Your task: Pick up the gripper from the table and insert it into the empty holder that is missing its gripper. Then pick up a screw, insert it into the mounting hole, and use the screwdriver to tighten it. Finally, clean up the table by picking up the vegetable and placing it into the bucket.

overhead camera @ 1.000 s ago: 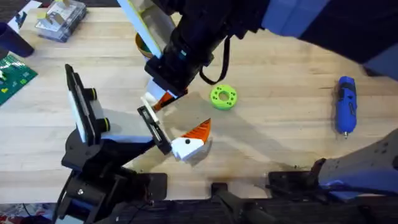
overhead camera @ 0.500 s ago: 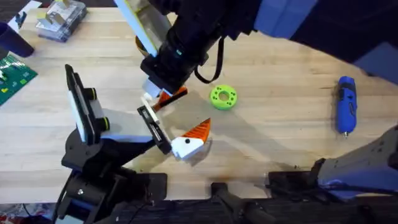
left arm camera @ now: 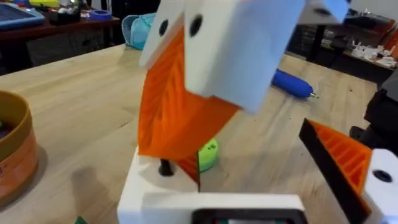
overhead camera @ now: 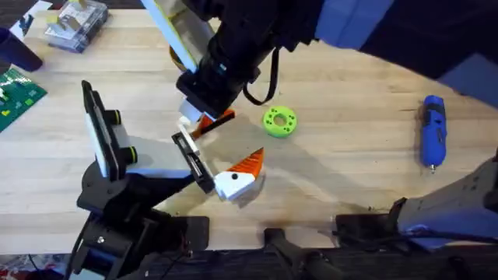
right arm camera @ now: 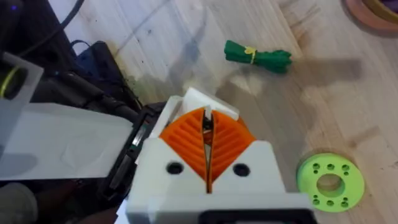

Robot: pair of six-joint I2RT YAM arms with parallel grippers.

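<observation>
- Right tool (overhead camera: 204, 117) clenches the loose gripper finger (right arm camera: 202, 101) just beside the holder (overhead camera: 191, 155), mid-counter; insertion looks unfinished.
- Screw-fastening is not yet done; blue screwdriver (overhead camera: 433, 131) lies near the counter's right edge, green vegetable (right arm camera: 258, 56) unbucketed.

blue screwdriver (overhead camera: 433, 131) flat, bucket (left arm camera: 15, 149) seemingly upright

1. The wooden table (overhead camera: 350, 163) carries everything.
2. A green disc with holes (overhead camera: 279, 121) lies just beside the right pincer (overhead camera: 204, 123).
3. The blue screwdriver (overhead camera: 433, 131) lies well apart from that pincer.
4. A green vegetable (right arm camera: 258, 55) lies near it.
</observation>
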